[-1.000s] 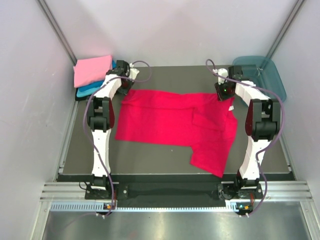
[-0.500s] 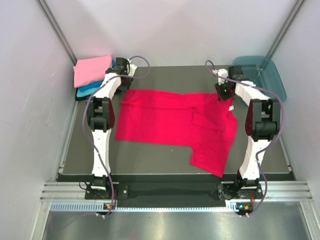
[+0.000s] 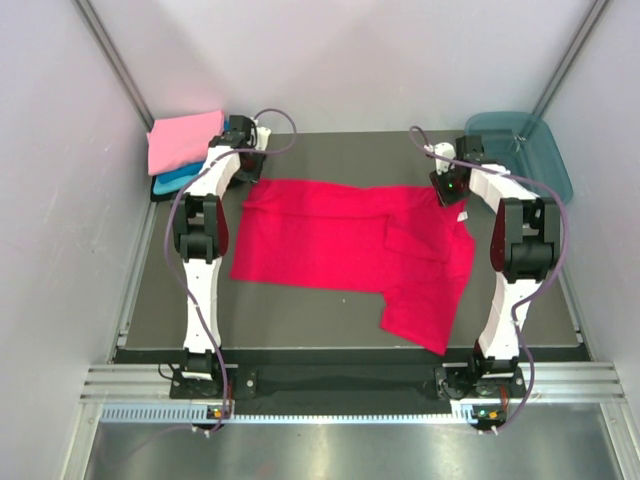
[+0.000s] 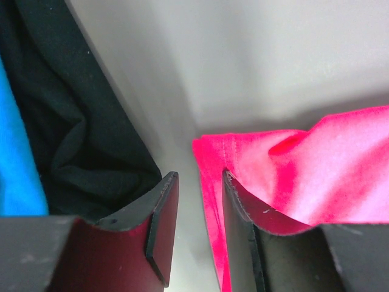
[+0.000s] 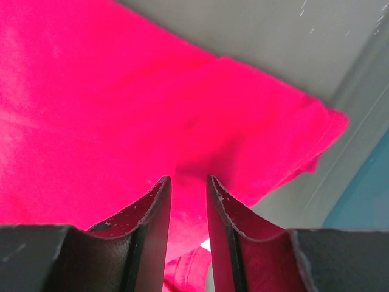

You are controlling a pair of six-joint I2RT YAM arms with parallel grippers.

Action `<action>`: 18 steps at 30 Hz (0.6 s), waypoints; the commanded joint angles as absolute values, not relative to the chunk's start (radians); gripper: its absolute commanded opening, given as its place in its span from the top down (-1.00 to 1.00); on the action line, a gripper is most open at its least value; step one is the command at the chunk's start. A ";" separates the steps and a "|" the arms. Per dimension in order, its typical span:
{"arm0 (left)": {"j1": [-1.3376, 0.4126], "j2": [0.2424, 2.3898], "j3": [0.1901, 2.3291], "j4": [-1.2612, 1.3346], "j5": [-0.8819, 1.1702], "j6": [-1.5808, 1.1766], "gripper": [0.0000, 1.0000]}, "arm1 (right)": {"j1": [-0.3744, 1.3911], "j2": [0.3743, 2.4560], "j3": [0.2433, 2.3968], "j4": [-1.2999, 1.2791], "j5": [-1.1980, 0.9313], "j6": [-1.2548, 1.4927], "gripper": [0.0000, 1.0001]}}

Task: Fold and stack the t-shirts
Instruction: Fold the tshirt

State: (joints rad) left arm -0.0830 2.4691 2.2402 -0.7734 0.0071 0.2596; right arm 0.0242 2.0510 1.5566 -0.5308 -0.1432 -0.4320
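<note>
Now the crimson-red t-shirt (image 3: pixel 350 245) lies spread across the dark desk (image 3: pixel 300 320), one part folded toward the near right. Left end effector (image 4: pixel 194 201) sits at its far left corner, jaws narrow with the hem against one finger; whether it's pinched, can't tell. Right end effector (image 5: pixel 188 201), narrow, hovers just above red fabric. Pink t-shirt (image 3: pixel 185 140) tops the turquoise t-shirt (image 3: pixel 175 180) far left.

No readable text or labels anywhere.
</note>
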 commanded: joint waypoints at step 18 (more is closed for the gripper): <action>-0.060 2.476 2.327 -0.746 0.127 0.253 1.00 | 0.034 2.023 1.532 -0.506 -0.091 -0.476 0.39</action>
